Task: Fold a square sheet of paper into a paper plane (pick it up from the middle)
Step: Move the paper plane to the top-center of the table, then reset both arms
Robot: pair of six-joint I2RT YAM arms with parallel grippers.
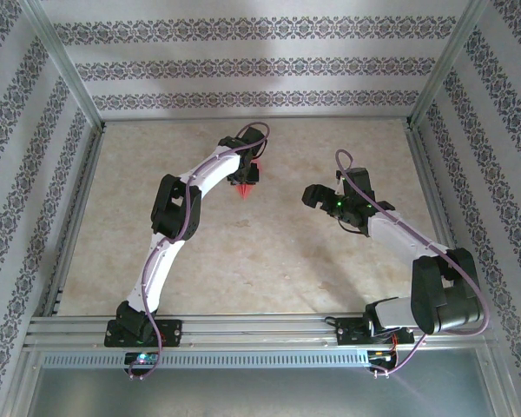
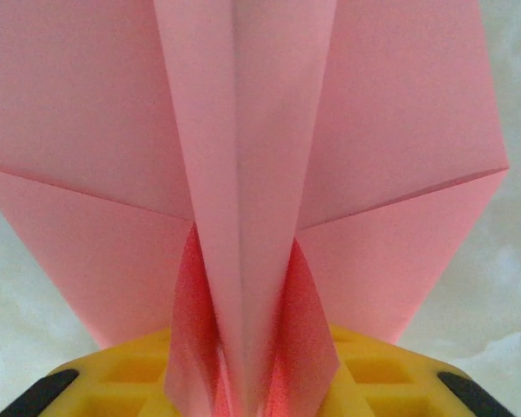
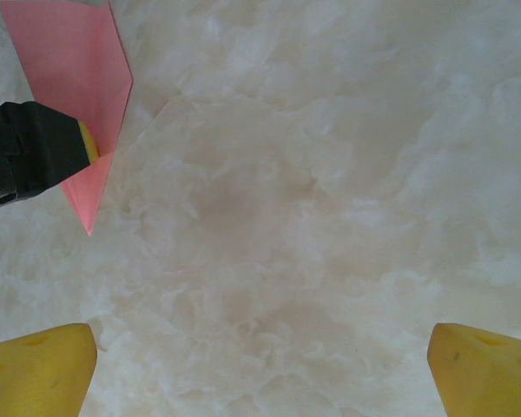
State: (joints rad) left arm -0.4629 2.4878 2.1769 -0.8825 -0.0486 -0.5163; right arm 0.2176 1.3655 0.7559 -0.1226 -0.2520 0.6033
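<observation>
- The slim, pointed pink-red paper plane [image 1: 246, 186] is pinched along its centre crease by the left gripper [image 1: 247, 174]. Its yellow fingers [image 2: 122, 373] are drawn narrow on the folded layers.
- The plane is held on the far middle of the marbled beige tabletop [image 1: 269, 261], resting there, with the nose toward the near side.
- The right gripper [image 1: 318, 195] is spread wide and empty. It hovers to the right of the plane with its yellow fingertips [image 3: 35, 369] over bare surface.
- Slippage is to be feared — thin paper is gripped on a small patch by the keel, so a quick swing could let it slide or twist out.
- The folds could be crushed or sprung apart if the pinch is tightened, or if the nose is pressed into the tabletop.
- Should a handover be attempted, a wing edge could be snagged by an open finger, and the plane torn or pulled askew.
- If it is released from height, the plane could glide away unpredictably.
</observation>
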